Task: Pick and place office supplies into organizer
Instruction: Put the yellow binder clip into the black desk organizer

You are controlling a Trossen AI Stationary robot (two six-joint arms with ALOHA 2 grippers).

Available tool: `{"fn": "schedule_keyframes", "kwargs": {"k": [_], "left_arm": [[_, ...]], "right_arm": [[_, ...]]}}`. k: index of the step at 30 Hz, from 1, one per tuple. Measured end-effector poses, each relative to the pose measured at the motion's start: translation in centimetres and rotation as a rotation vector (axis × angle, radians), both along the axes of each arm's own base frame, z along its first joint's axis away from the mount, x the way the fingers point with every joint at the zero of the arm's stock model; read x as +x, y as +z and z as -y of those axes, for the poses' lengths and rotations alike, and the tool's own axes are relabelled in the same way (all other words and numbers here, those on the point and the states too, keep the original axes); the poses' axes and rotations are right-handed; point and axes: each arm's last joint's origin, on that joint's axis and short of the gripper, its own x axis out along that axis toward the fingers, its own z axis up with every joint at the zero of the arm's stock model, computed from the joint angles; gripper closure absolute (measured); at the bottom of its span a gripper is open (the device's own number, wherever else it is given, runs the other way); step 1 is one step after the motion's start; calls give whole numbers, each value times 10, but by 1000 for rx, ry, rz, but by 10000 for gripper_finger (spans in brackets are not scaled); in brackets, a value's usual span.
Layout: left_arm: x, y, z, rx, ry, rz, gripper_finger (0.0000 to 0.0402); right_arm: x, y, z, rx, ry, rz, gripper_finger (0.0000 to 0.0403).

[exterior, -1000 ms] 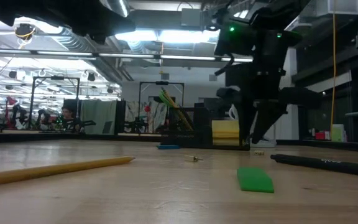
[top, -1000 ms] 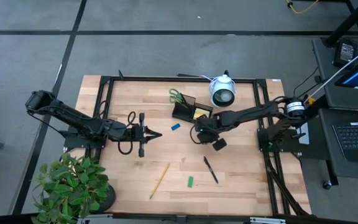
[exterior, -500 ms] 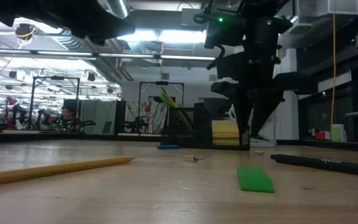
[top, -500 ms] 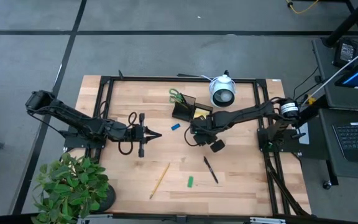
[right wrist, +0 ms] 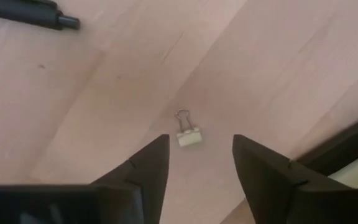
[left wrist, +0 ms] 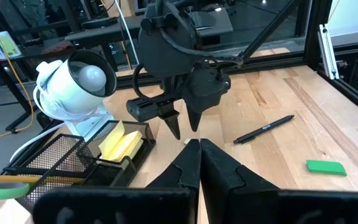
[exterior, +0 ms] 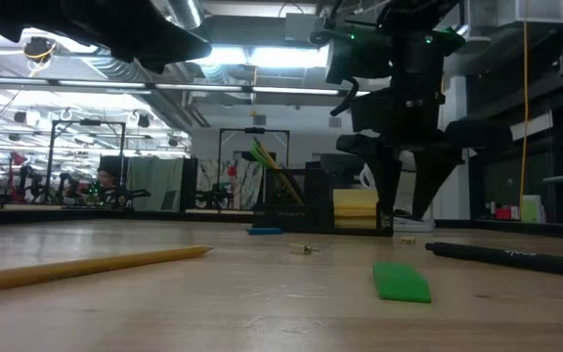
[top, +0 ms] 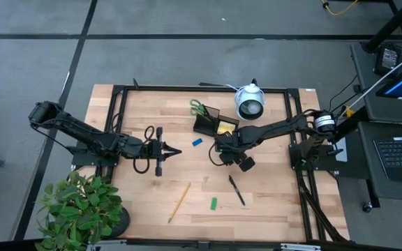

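The right gripper (right wrist: 194, 163) hangs spread wide over a small binder clip (right wrist: 188, 136) (beside the organizer (top: 206, 124)), likely lining up a pinch. The left gripper (left wrist: 199, 158), pressed closed, waits apart.

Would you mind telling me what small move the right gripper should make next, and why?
Probably a straight descent. The right gripper hangs open above the small pale binder clip lying on the wooden table beside the black mesh organizer. The clip sits just ahead of the gap between the fingers, so lowering with a slight nudge forward should bracket it.
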Motion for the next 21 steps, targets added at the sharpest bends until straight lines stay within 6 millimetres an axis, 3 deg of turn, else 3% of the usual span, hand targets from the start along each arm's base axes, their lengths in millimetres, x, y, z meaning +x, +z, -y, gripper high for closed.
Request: {"fn": "schedule_keyframes", "kwargs": {"k": [15,21], "left_arm": [[0,0,0,-4,1,0,397],[0,0,0,-3,1,-1,399]], "right_arm": [[1,-1,1,8,-2,8,237],[-9,-18,1,-60,-1,-16,238]]}}
